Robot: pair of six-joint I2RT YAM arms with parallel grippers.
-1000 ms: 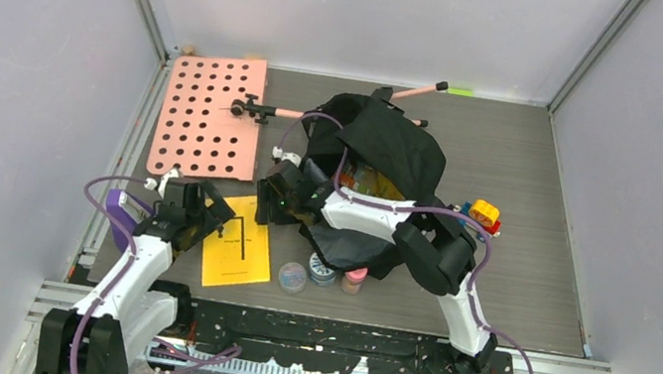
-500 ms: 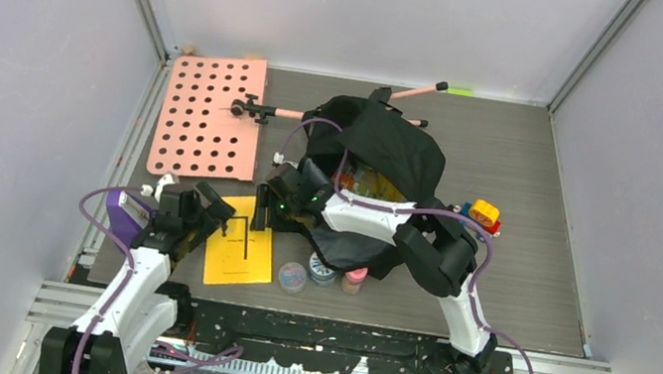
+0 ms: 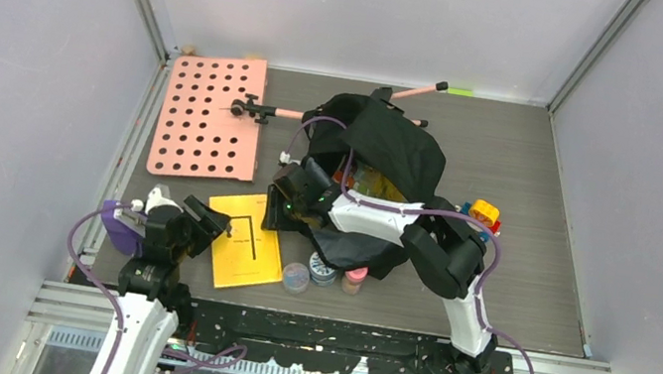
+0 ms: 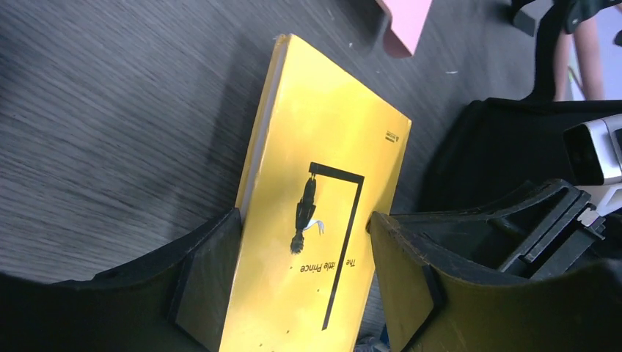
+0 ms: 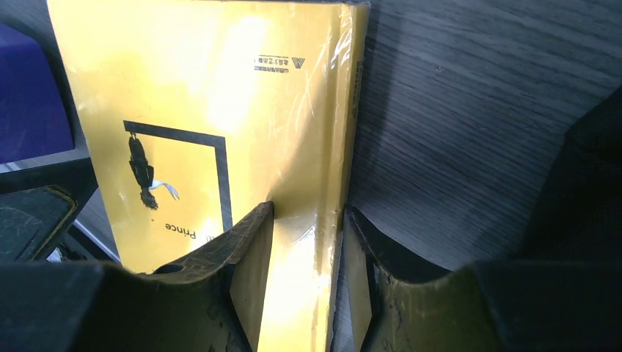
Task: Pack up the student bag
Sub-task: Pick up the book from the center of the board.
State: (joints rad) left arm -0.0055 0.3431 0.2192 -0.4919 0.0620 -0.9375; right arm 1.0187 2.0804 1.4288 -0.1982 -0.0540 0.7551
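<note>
Pale grey walls (image 3: pixel 20 98) are closing in a dark wood-grain bench (image 3: pixel 534 279). The large black soft fabric student bag (image 3: pixel 394 147) is slumping at the middle of the bench toward the back, with something colourful showing in its opening. A thin yellow paperback book (image 3: pixel 244 254) is lying just beside the bag, in front and to its left, and is not yet inside.

The right pincer (image 5: pixel 308 213) is reaching over from the bag's side and clamping the book's spine edge, one finger on the cover and the other against the spine. That hold is probably for tipping the flat book up off the bench so it can be carried to the opening.

The left pincer (image 4: pixel 304 220) is straddling the book from the other side, its jaws partly apart and the yellow cover filling the gap. Whether it is actually pressing on the book cannot be told from this angle. It is likely there to steady the book against skidding while the other arm is taking hold.
</note>
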